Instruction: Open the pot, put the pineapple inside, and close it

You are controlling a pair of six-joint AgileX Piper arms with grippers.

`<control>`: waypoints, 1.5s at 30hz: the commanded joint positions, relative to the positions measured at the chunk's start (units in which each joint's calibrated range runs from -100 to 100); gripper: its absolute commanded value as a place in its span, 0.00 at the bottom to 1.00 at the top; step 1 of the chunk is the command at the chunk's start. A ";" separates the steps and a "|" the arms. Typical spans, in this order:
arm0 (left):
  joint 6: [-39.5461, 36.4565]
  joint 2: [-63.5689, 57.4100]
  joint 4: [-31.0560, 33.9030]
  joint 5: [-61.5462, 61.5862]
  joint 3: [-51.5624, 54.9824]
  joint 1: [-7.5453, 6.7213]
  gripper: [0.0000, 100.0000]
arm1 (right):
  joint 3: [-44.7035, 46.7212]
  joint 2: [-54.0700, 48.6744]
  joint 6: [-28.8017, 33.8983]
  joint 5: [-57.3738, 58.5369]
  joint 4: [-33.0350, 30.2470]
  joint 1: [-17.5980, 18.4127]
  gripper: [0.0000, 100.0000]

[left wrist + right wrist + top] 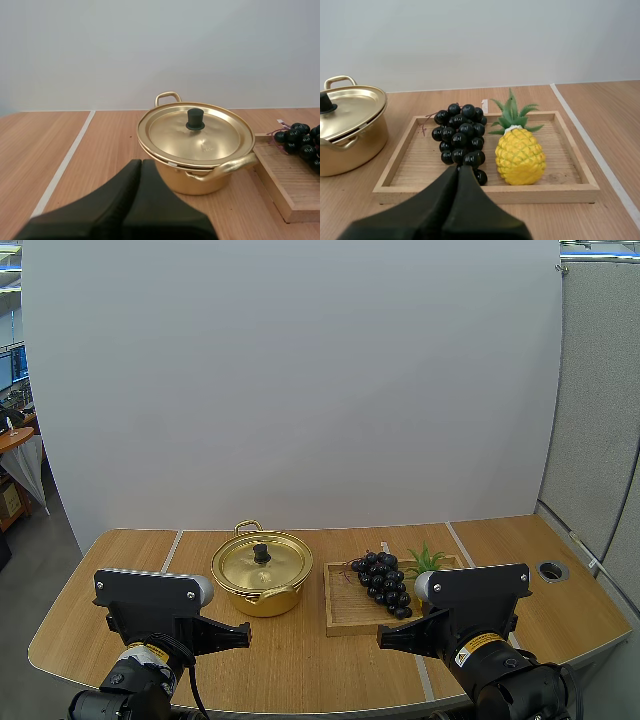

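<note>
Pineapple (520, 156): in wooden tray (485, 194) beside grapes (460, 140)
Pot (192, 182): lid (175, 132) on
Left gripper (141, 162): closed, empty
Right gripper (459, 169): closed too

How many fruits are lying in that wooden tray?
2: the bunch of grapes in the wooden tray, nearer the pot; the pineapple beside it, farther from the pot. None seems hidden.

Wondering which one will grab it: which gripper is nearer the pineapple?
Right. The right gripper sits just before the tray, facing the pineapple; the left gripper sits before the pot, farther off to the side.
</note>
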 commanded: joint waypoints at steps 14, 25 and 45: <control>-0.76 -0.33 -0.43 6.93 -10.72 0.10 0.00 | -4.98 -0.33 -0.30 -1.64 -1.13 -0.23 0.00; -0.66 -0.33 -0.18 17.92 -29.10 0.10 0.00 | -27.00 -0.33 -0.30 20.98 -1.01 -0.23 0.00; -0.31 4.89 2.19 32.62 -38.70 0.10 0.00 | -38.16 0.52 -0.30 39.40 0.00 -0.23 0.00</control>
